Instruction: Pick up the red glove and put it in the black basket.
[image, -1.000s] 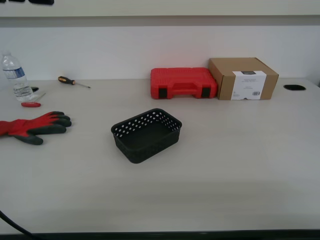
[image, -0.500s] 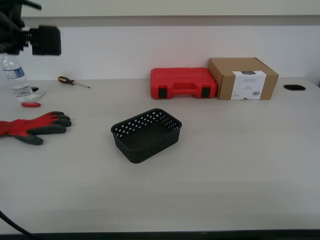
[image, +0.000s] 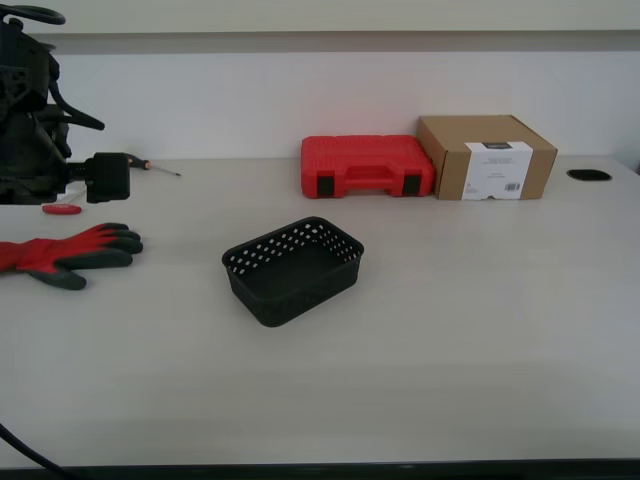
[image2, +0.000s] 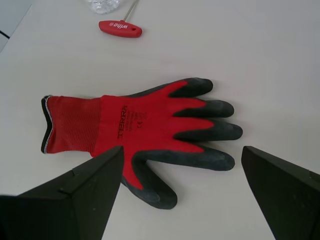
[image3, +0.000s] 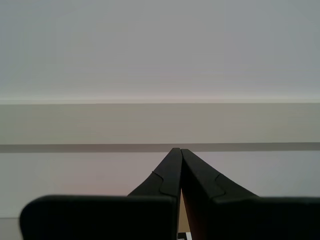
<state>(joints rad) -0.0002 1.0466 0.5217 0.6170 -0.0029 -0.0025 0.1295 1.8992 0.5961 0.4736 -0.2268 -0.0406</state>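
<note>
Since a moment ago our first arm has swung in at the exterior view's left and dropped toward the counter (image: 420, 340), so the pickup is only starting. The first claw (image2: 182, 192) hangs wide open and empty above the red glove (image2: 145, 127), which lies flat, well apart from the black basket (image: 292, 270). Our second claw (image3: 179, 172) is closed on nothing, facing the wall.
</note>
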